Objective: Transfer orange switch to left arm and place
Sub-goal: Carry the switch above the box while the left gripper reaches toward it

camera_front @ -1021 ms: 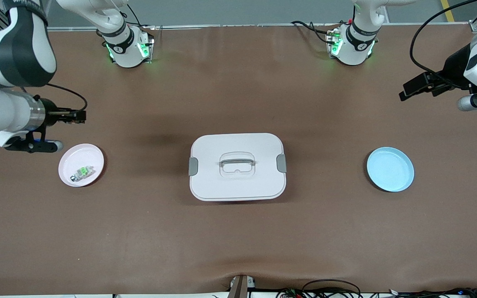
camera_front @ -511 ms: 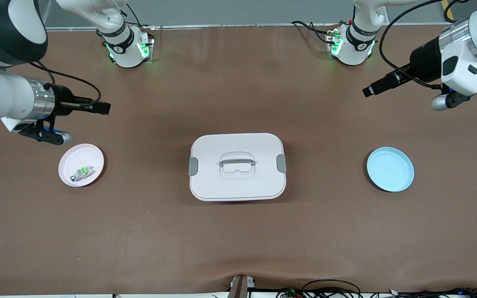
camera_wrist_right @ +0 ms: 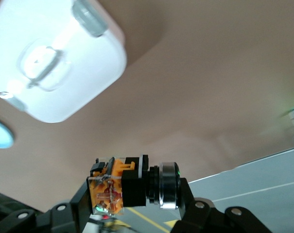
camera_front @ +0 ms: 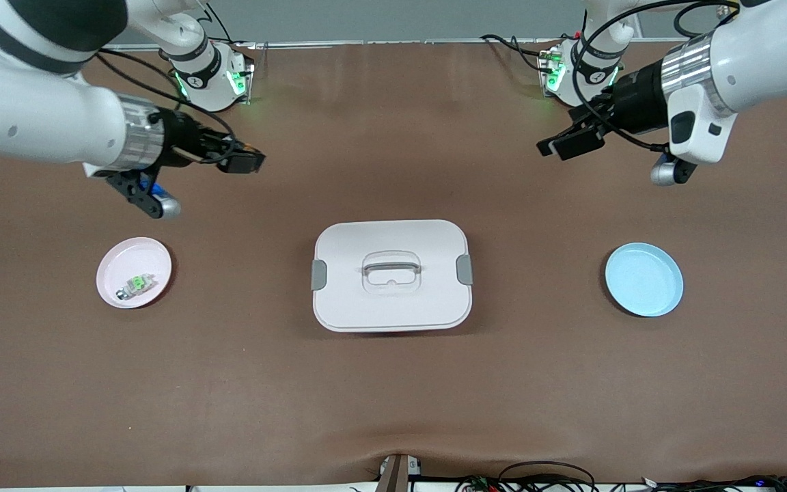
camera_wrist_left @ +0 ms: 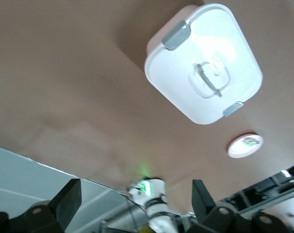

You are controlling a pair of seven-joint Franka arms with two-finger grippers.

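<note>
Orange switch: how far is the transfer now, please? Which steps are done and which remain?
Done: the right gripper is shut on the orange switch and carries it above the table. In hand: both arms are raised, and the open left gripper holds nothing. Left: the handover between the grippers, without touching the box, and setting the switch down. The blue plate holds nothing yet.

Pink plate [camera_front: 134, 272] holding green-and-clear switch [camera_front: 136, 283], blue plate [camera_front: 644, 279], brown table [camera_front: 393, 396]

place: robotics lab | evidence: two bench-mounted arms [camera_front: 38, 123], brown table [camera_front: 393, 396], loose cables [camera_front: 544, 478]
</note>
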